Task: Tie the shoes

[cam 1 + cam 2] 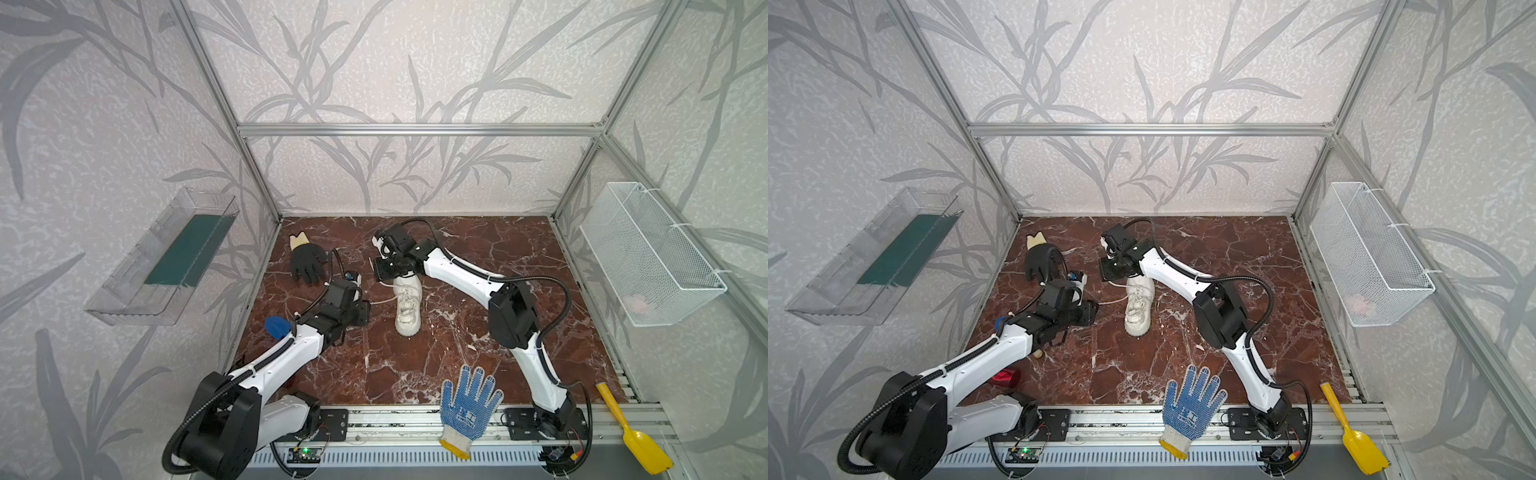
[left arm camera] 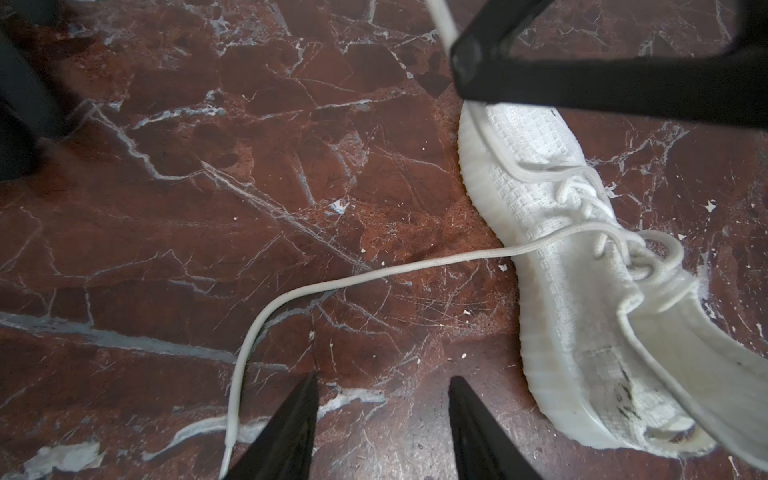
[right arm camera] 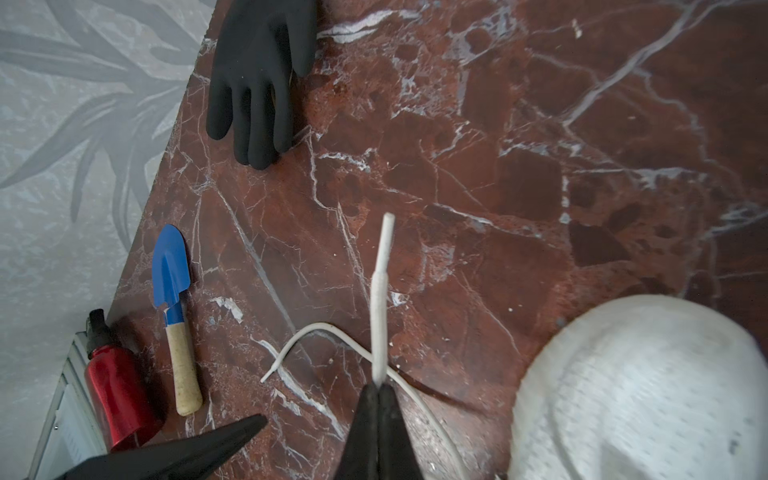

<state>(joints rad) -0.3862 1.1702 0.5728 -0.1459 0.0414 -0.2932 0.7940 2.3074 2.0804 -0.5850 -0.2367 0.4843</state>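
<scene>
Off-white sneaker lies mid-desk with no knot or bow formed, so by my reading nearly all the tying is left. Right end effector is clenched on one lace end; left end effector is released and empty, with the other lace slack on the desk just beside it. Only the right wrist view shows that pinch plainly, while the left wrist view shows the unknotted lacing, too small to read in both top views.

We are seeing the shoe lying mid-tabletop, the far glove sitting behind it to the left, the near glove overhanging the front edge, and a scoop lying front right.
</scene>
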